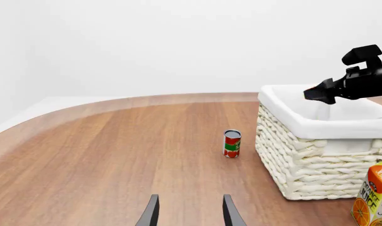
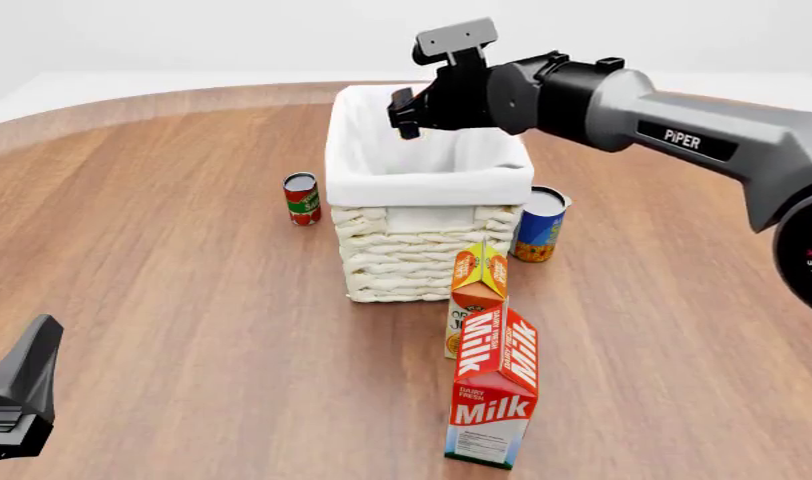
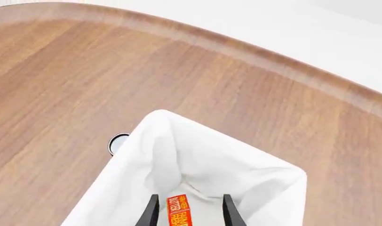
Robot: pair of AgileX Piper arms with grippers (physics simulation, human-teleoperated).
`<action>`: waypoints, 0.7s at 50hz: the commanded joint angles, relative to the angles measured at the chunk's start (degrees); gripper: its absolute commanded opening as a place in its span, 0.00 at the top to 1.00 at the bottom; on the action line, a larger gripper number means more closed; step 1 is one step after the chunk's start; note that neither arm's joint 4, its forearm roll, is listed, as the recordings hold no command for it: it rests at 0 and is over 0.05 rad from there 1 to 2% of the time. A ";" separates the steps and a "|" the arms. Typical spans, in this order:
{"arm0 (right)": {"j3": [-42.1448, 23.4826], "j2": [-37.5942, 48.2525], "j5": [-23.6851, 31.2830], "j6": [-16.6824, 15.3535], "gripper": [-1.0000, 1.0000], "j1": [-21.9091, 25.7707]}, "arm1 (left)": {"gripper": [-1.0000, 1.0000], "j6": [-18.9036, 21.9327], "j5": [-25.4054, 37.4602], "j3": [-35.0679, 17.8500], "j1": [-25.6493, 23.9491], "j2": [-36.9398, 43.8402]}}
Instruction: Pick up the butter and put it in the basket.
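The basket (image 2: 430, 180) stands mid-table, cream wicker with a white lining; it also shows in the left wrist view (image 1: 316, 125) and from above in the right wrist view (image 3: 147, 160). The butter (image 3: 178, 213), a red-orange box with yellow lettering, lies down on the lining inside the basket, narrower than the gap between the fingers. Above the basket's far rim, my right gripper (image 2: 403, 112) (image 1: 318, 95) (image 3: 191, 207) hangs open, touching nothing. My left gripper (image 1: 189, 214) is open and empty, low over bare wood at the near left (image 2: 17, 400).
A small red can (image 2: 301, 198) (image 1: 232, 143) stands left of the basket, a blue-and-orange can (image 2: 541, 225) to its right. An orange juice carton (image 2: 476, 290) (image 1: 374, 197) and a tall red Milk carton (image 2: 493, 395) stand in front of the basket.
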 commanded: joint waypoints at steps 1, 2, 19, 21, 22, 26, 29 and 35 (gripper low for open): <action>-0.41 -0.32 0.08 -0.33 0.00 -0.41 | 0.00 0.00 0.00 0.00 0.00 0.00; -0.51 -0.33 0.17 -0.31 0.00 -0.42 | 0.00 0.00 0.00 0.00 0.00 0.00; 2.48 -3.77 -0.87 -0.57 0.00 -1.11 | 0.00 0.00 0.00 0.00 0.00 0.00; 2.74 -4.09 -0.93 -0.67 0.00 -1.23 | 0.00 0.00 0.00 0.00 0.00 0.00; 2.96 -4.35 -0.99 -0.62 0.00 -1.20 | 0.00 0.00 0.00 0.00 0.00 0.00; 3.82 -5.36 -1.46 -0.40 0.00 -1.24 | 0.00 0.00 0.00 0.00 0.00 0.00; 5.27 -6.82 -2.17 -0.01 0.00 -0.80 | 0.00 0.00 0.00 0.00 0.00 0.00; 8.70 -9.88 -3.85 1.02 0.00 -0.48 | 0.00 0.00 0.00 0.00 0.00 0.00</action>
